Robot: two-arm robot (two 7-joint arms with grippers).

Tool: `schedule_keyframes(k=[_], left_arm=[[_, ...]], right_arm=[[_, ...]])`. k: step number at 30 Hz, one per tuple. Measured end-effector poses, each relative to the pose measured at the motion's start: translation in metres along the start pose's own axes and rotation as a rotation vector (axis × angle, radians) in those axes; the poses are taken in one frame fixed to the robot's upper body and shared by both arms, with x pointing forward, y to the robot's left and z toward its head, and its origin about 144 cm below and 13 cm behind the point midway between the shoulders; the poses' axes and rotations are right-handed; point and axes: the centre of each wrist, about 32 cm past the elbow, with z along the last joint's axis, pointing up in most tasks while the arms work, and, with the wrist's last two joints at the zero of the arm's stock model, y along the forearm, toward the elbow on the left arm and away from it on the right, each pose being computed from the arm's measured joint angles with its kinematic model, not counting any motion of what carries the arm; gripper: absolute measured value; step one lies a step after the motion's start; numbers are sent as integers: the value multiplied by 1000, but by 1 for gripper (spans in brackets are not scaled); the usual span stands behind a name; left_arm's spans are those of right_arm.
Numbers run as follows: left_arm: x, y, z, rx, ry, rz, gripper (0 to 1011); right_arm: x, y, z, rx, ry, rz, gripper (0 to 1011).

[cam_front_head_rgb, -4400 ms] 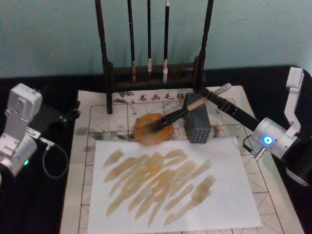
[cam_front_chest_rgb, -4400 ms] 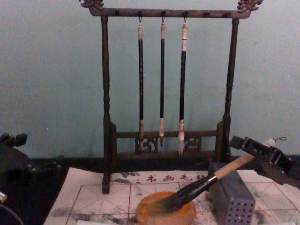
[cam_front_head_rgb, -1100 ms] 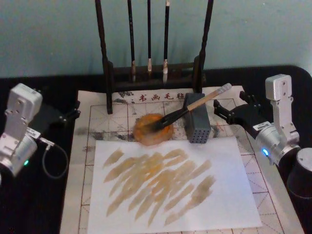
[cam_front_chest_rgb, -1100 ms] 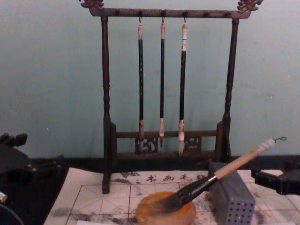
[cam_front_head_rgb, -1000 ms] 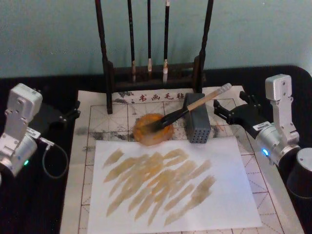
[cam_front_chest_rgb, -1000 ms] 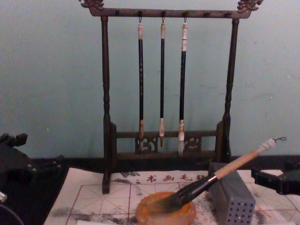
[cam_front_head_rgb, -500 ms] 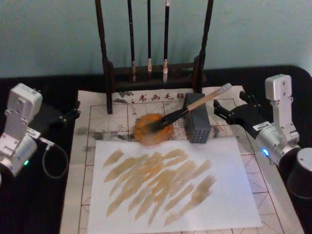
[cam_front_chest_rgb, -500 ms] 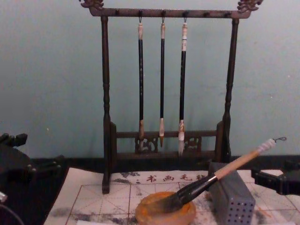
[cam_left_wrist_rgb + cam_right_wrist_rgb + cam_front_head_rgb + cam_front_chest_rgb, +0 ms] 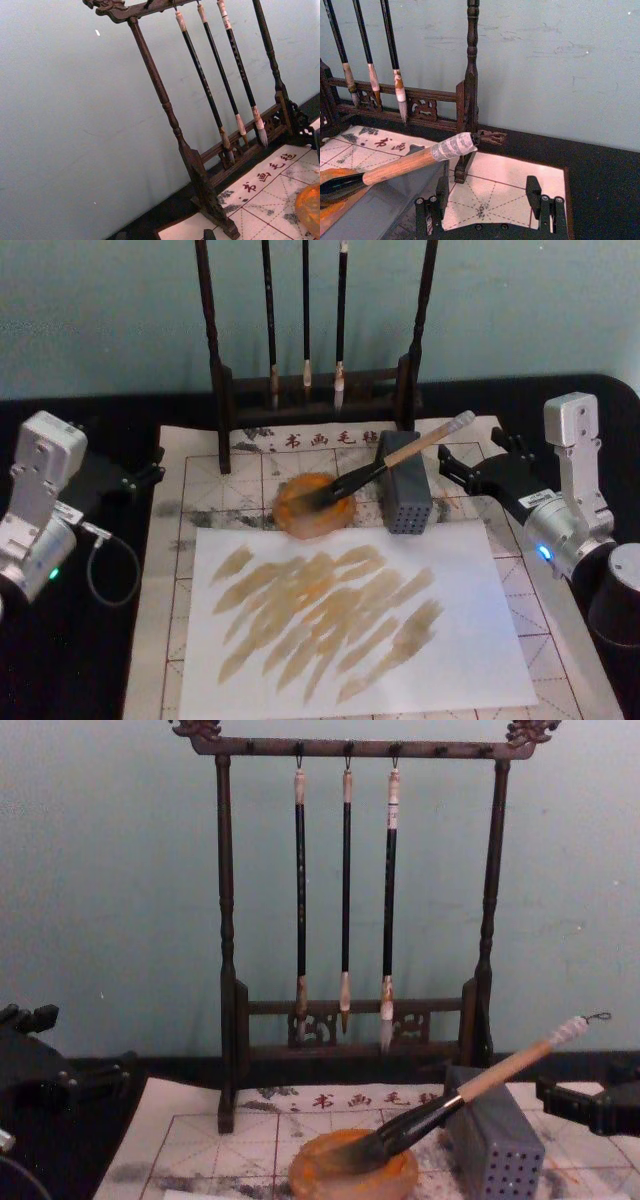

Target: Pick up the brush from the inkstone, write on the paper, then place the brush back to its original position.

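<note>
Black desk: dark, flat surface under everything.
Paper: off-white sheet with a thin red grid, red characters along its far edge, grey ink smudges; a plain white sheet streaked with tan brush strokes lies on top of it.
Brush rack: dark turned-wood frame with carved ends, standing at the paper's far edge; three thin dark-handled brushes with pale tips hang from its top bar.
Right end effector: black fingers spread apart, holding nothing, low over the paper's right side, near the brush's white end but clear of it.
Left end effector: black, at the paper's left edge; fully open.
Block: grey, rectangular, perforated, just right of the inkstone.
Inkstone: shallow round orange-brown dish on the paper.
Brush: tan wooden handle leaning tilted across the block, white end with wire loop raised, black ferrule and inky bristles resting in the inkstone.
</note>
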Motion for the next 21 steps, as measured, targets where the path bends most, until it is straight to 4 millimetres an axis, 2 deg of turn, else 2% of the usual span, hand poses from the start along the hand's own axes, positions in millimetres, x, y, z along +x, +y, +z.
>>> schedule_keyframes(k=[21], left_arm=[[0,0,0,0,0,0,1001]], right_arm=[[0,0,0,0,0,0,1000]])
